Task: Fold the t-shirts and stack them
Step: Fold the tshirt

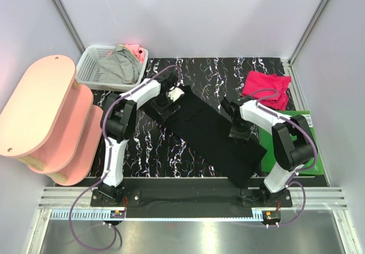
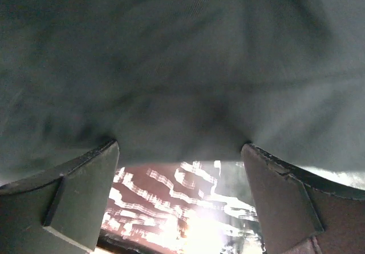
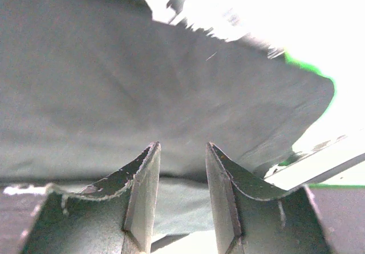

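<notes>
As seen from above, two t-shirts lie on the marbled table (image 1: 145, 148). One black t-shirt (image 1: 211, 134), soft matte cloth, is laid flat as a long band. Its long axis runs diagonally from far left to near right, and its near-right end reaches the flat green board (image 1: 299, 151). One crimson-pink t-shirt (image 1: 265, 88) lies crumpled at the far right, apart from the black one.

There are two arms. The left gripper (image 2: 179, 148) is at the band's far-left end, its fingers (image 2: 80, 197) spread wide and released, with dark cloth filling the view ahead of the tips. The right gripper (image 3: 182, 148) is at the band's right edge, jaws close together with a narrow gap and cloth showing in it; whether they pinch it cannot be told.

One white lattice basket (image 1: 91, 65) holds grey and pink cloth. One rounded pink shelf unit (image 1: 40, 103) stands at left.
</notes>
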